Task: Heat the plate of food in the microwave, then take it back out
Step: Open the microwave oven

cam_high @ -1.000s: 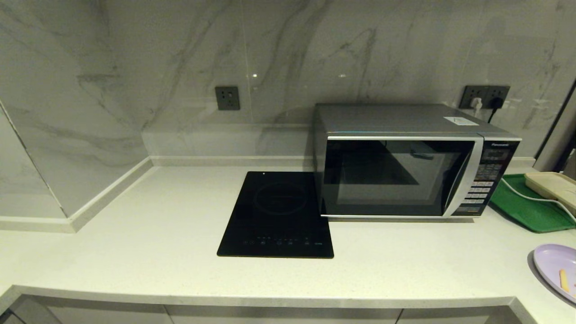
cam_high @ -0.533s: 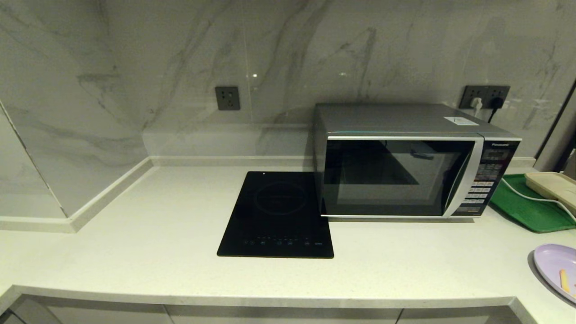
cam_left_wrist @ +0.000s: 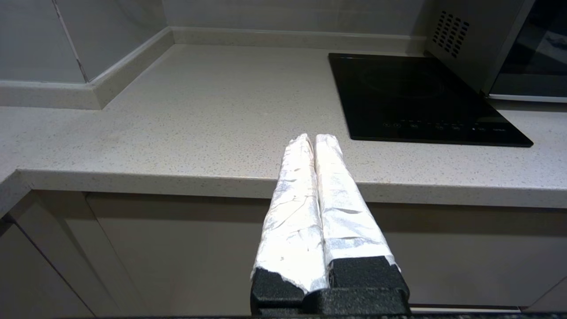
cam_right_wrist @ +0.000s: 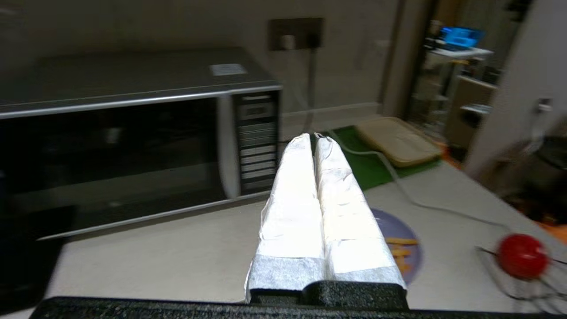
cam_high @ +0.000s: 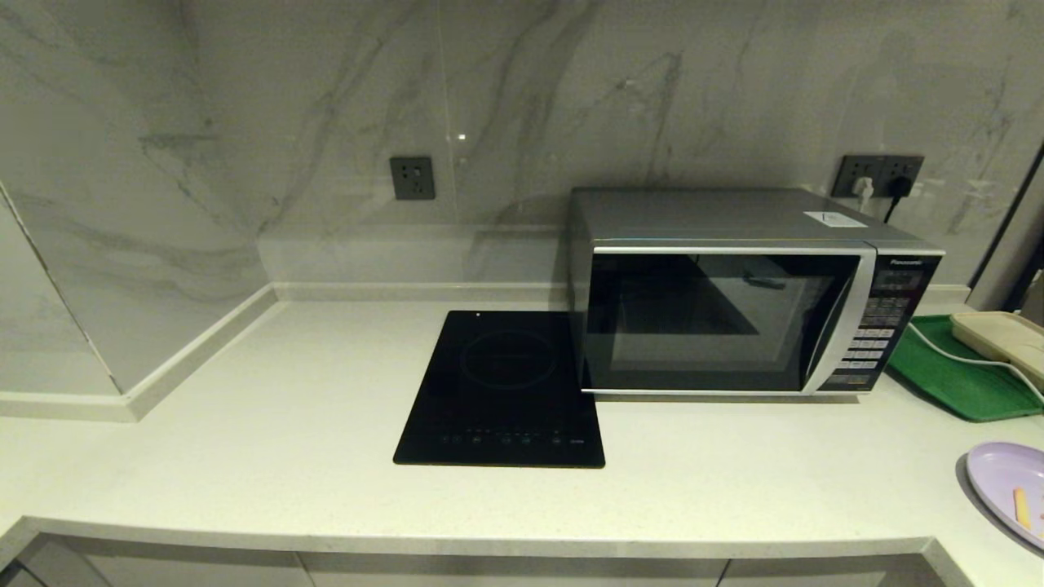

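Observation:
The silver-grey microwave stands at the back right of the counter with its dark glass door closed; the right wrist view also shows the microwave. The pale-lavender plate of food lies at the counter's front right edge, cut off by the head view; a few orange sticks lie on it. In the right wrist view the plate of food sits just beyond and below my right gripper, which is shut and empty above the counter. My left gripper is shut and empty, hovering before the counter's front edge. Neither gripper shows in the head view.
A black induction cooktop lies left of the microwave. A green tray with a beige tray and a white cable sits right of it. A red ball on a wire rack is at the far right.

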Motion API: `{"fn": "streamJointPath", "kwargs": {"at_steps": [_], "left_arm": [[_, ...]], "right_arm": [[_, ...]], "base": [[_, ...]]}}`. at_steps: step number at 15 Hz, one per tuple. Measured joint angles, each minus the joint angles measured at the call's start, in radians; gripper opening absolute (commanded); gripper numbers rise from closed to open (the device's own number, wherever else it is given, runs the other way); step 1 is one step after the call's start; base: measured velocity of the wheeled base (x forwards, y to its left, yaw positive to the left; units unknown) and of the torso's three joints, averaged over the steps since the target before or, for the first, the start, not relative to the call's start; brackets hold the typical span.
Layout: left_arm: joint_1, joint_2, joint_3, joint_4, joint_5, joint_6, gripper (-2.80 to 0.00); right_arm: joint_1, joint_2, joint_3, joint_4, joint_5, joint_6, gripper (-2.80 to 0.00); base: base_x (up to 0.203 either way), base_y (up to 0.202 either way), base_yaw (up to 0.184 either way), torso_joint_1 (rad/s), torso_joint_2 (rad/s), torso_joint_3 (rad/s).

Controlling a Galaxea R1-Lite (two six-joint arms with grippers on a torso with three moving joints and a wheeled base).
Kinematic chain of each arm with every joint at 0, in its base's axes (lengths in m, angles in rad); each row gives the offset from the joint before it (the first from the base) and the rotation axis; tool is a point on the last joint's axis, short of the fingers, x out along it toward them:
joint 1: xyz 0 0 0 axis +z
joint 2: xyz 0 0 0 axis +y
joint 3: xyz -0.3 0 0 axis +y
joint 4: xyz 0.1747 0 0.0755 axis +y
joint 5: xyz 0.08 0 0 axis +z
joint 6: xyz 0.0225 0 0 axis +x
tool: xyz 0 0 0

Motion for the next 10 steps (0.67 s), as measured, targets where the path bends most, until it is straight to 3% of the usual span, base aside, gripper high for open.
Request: {"fn": "streamJointPath", "kwargs": {"at_steps": [3,5,10], "left_arm": [[0.0,0.0,0.0,0.0,0.0,0.0,-2.8],[0.0,0.0,0.0,0.0,0.0,0.0,-2.8],[0.0,0.0,0.0,0.0,0.0,0.0,-2.8]], "right_arm": [[-0.009,0.257,-0.148,0.013,-0.2,-0.049,-2.8],[-0.011,0.417,-0.208,0.013,-0.291,-0.063,-2.8],[0.024,0.811,-0.281,-0.163,-0.38,-0.086,-2.8]], "base": [[0.0,0.0,0.0,0.0,0.0,0.0],[0.0,0.0,0.0,0.0,0.0,0.0],[0.0,0.0,0.0,0.0,0.0,0.0]]}}
